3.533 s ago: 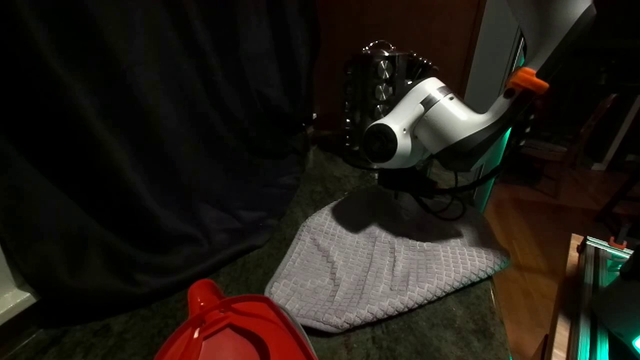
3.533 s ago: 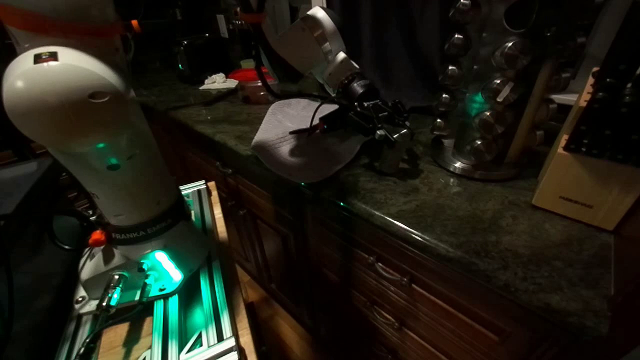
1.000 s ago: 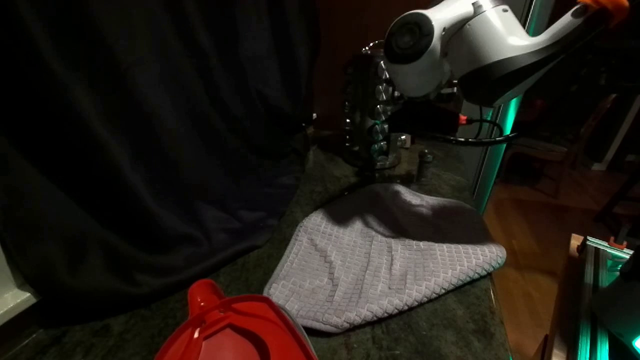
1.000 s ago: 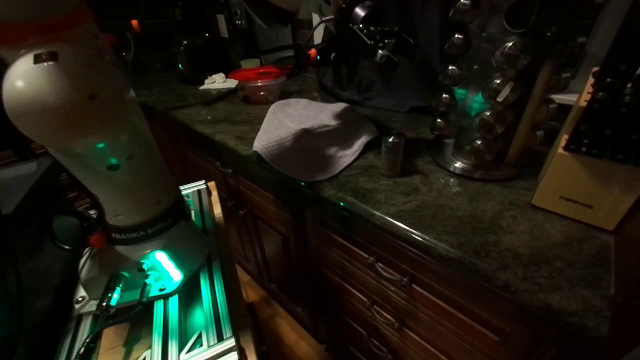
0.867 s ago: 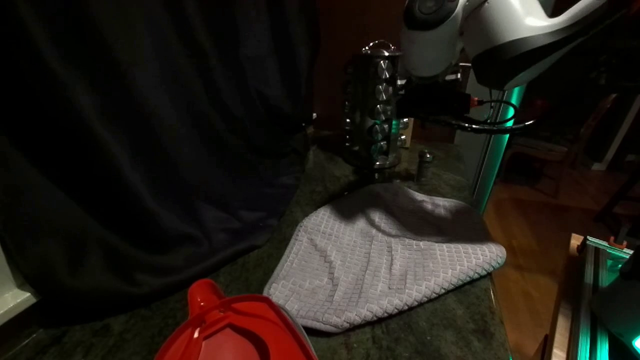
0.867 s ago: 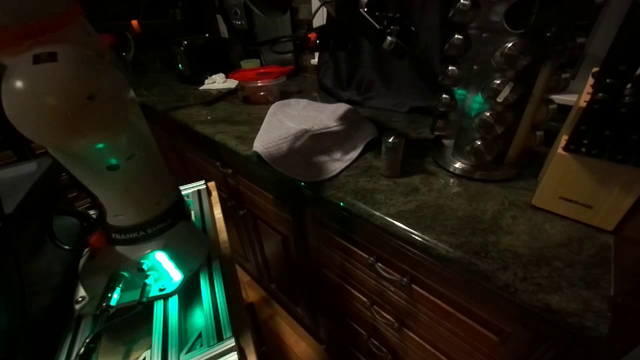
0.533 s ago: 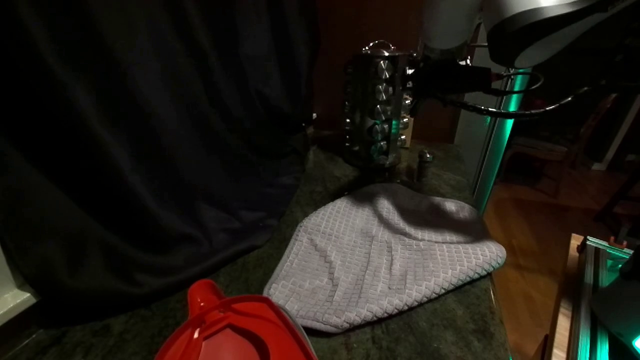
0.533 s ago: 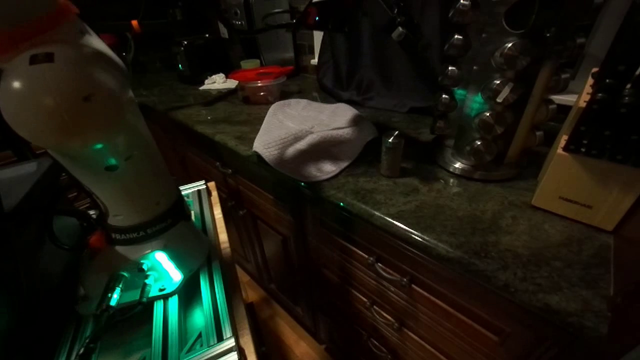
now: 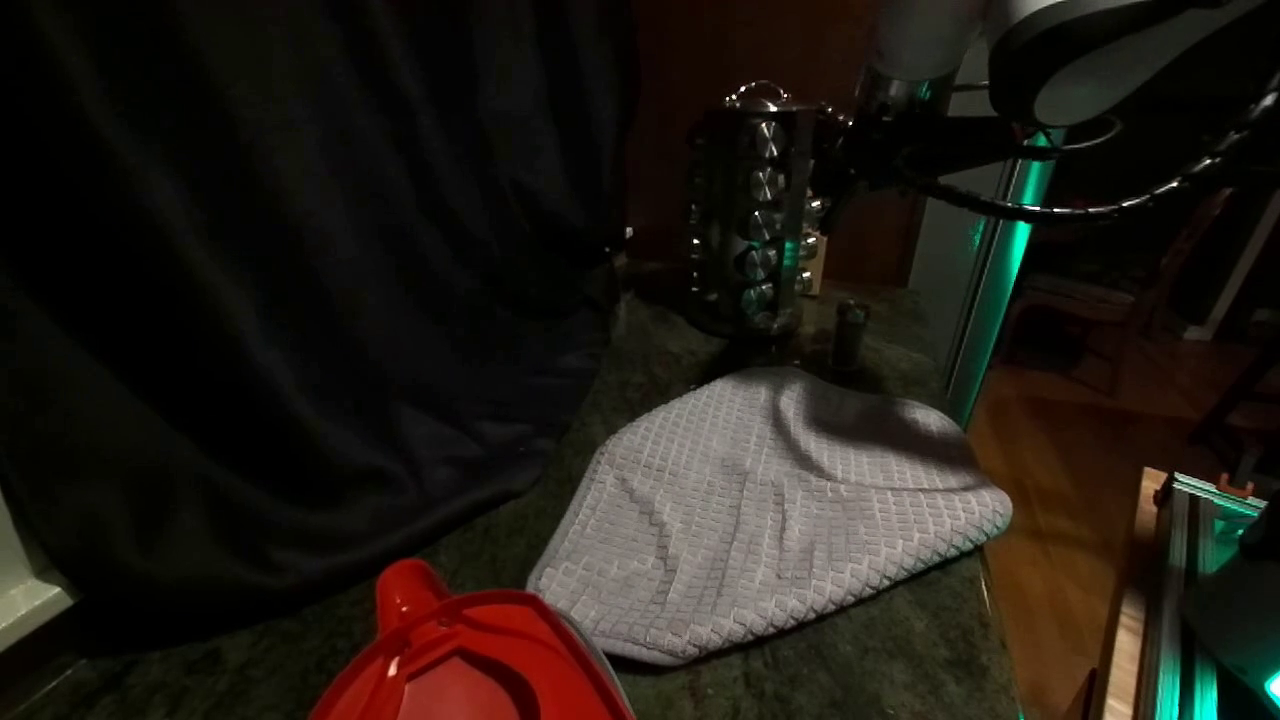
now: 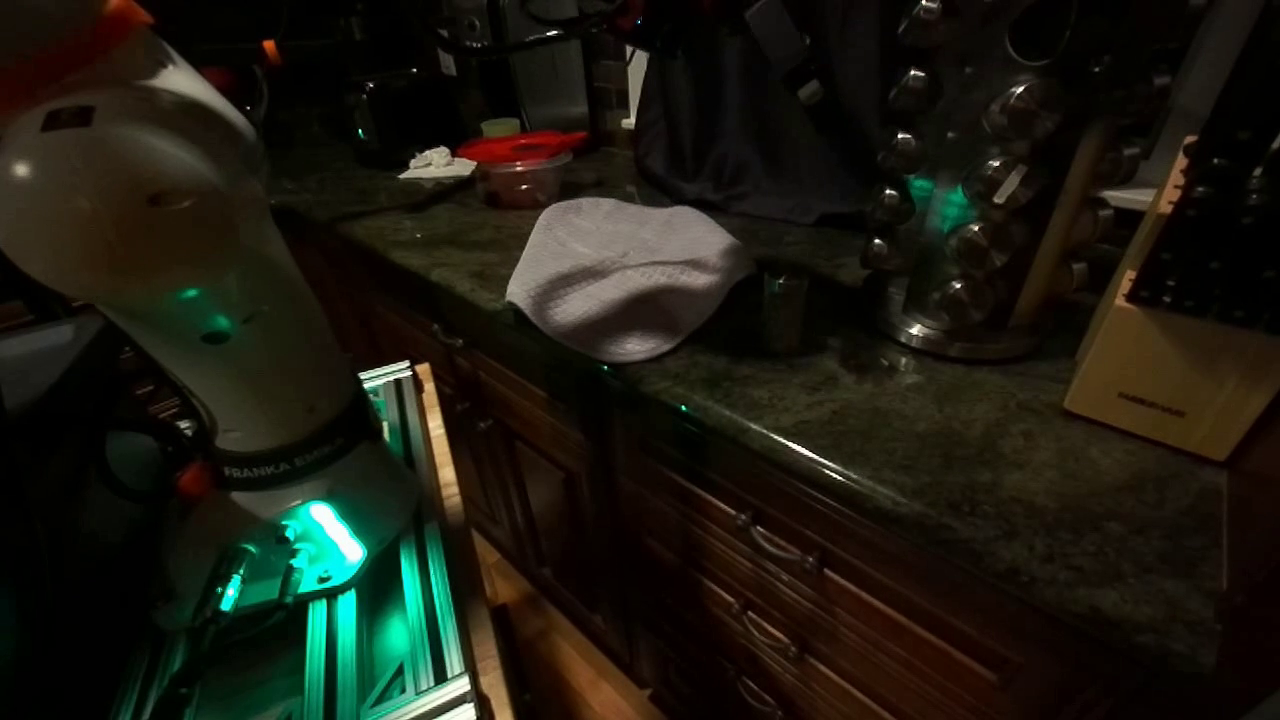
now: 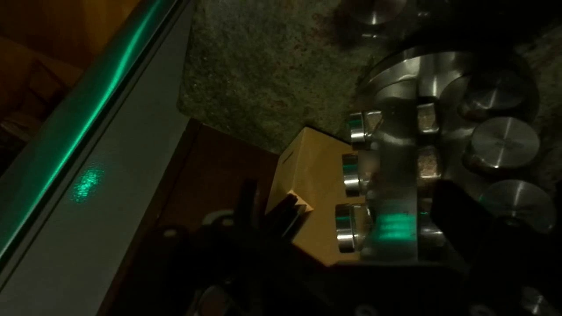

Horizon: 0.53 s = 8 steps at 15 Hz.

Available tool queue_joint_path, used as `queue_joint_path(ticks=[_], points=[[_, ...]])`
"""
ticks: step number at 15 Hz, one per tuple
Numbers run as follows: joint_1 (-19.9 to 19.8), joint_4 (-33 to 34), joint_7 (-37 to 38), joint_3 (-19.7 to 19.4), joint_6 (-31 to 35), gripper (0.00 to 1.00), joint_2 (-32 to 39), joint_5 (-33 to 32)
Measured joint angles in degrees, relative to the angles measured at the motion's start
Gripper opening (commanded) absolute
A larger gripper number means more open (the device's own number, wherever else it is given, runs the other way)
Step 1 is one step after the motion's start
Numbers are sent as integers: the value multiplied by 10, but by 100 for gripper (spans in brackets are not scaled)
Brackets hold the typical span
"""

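My gripper (image 11: 347, 191) stands open in the wrist view, its dark fingers (image 11: 456, 215) wide apart with nothing held. Behind the gap show a metal spice rack (image 11: 397, 175) with several silver-lidded jars and a wooden knife block (image 11: 320, 171); contact with the rack cannot be made out. In an exterior view the gripper is a dark shape high beside the spice rack (image 9: 765, 220). A small spice jar (image 10: 785, 312) with a metal lid stands upright on the counter, between the rack and a grey textured towel (image 10: 625, 280). In both exterior views the towel lies rumpled.
A red-lidded container (image 10: 522, 170) and crumpled white paper (image 10: 433, 162) stand farther along the counter (image 10: 960, 440). Dark curtain cloth (image 9: 300, 300) hangs along the back. The knife block (image 10: 1160, 370) is near the counter's end. A grey panel (image 11: 127, 175) borders the counter.
The arm has risen from the small jar beside the towel and drawn back toward the spice rack. The jar now stands alone. The gripper's shadow on the towel has shifted.
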Motion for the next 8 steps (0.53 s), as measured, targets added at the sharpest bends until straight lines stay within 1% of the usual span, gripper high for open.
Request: queue_joint_path(ticks=[3, 8], points=[[-15, -14, -90, -13, 47, 100, -6, 49], [-40, -20, -228, -13, 52, 100, -9, 155]])
